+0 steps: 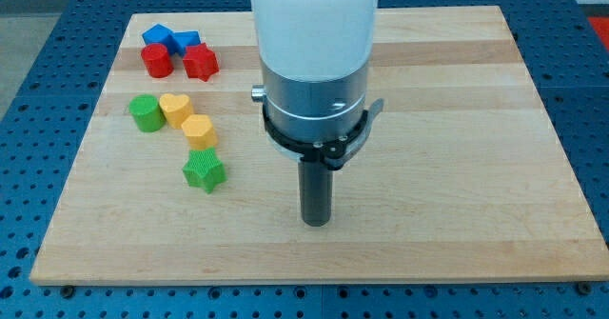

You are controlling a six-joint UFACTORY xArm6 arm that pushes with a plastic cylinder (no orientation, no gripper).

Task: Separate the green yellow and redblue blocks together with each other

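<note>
My tip (pixel 315 222) rests on the wooden board (pixel 457 167) right of centre, well to the right of all blocks. At the view's top left sit two blue blocks (pixel 158 35) (pixel 186 41), a red cylinder (pixel 156 61) and a red star (pixel 201 63), touching in a cluster. Below them are a green cylinder (pixel 146 113), a yellow heart-like block (pixel 176 109) and a yellow rounded block (pixel 197 129) in a diagonal line. A green star (pixel 204 170) lies lowest, nearest my tip, about 115 px to its left.
The arm's white and grey body (pixel 314 71) hangs over the board's middle and hides part of it. A blue perforated table (pixel 590 119) surrounds the board.
</note>
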